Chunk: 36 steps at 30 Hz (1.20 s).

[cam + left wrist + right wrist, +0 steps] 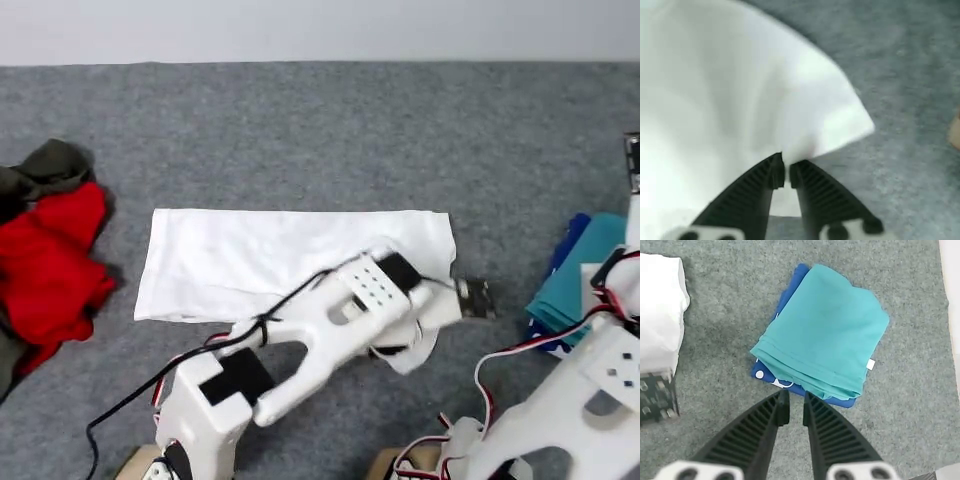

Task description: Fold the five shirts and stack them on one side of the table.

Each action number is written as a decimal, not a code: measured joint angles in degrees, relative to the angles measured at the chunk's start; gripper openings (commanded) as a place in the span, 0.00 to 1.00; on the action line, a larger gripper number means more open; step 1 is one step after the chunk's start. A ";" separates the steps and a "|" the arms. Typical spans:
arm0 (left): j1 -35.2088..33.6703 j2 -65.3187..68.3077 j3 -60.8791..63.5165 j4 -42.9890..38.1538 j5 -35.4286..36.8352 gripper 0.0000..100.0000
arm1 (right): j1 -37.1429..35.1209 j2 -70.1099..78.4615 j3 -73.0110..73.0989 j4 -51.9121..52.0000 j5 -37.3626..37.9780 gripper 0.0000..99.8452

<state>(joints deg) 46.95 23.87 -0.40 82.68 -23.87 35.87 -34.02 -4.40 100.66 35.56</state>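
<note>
1. No writing can be read. A small white tag [870,364] sticks out at the edge of the folded teal shirt [827,340]. The white print [776,382] on the folded blue shirt [763,372] under it is mostly covered and illegible.
2. A white shirt [290,255], folded into a long flat rectangle, lies at the centre of the grey felt table cover [350,130].
3. The left gripper [783,172] is pinched almost closed on the white shirt's corner, at the shirt's 4 o'clock end, and the cloth rises there in a soft peak. In the high view the left arm [330,320] hides the pinch itself.
4. The right gripper [792,407] hangs over bare cover just short of the teal shirt, its fingers nearly together with a thin gap, holding nothing.
5. The teal-on-blue stack sits at the table's 3 o'clock side, and the right arm [600,390] partly hides it in the high view.
6. A crumpled red shirt [50,260] and a dark olive shirt [50,165] lie touching in a heap at 9 o'clock. The frame edge cuts off the heap, so its full extent cannot be made out.
</note>
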 measured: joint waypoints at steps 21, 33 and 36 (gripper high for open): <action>-13.80 20.84 -33.23 2.99 -0.09 0.01 | 0.00 0.00 4.75 0.00 0.00 0.06; -16.18 26.81 -46.95 8.44 -0.09 0.12 | 0.00 0.00 4.75 0.00 0.00 0.06; -16.35 26.90 -47.91 8.44 -0.09 0.11 | 0.00 0.00 4.75 0.00 0.79 0.06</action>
<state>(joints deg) 30.59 50.77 -48.31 91.12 -23.96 35.87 -34.02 0.35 100.66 36.35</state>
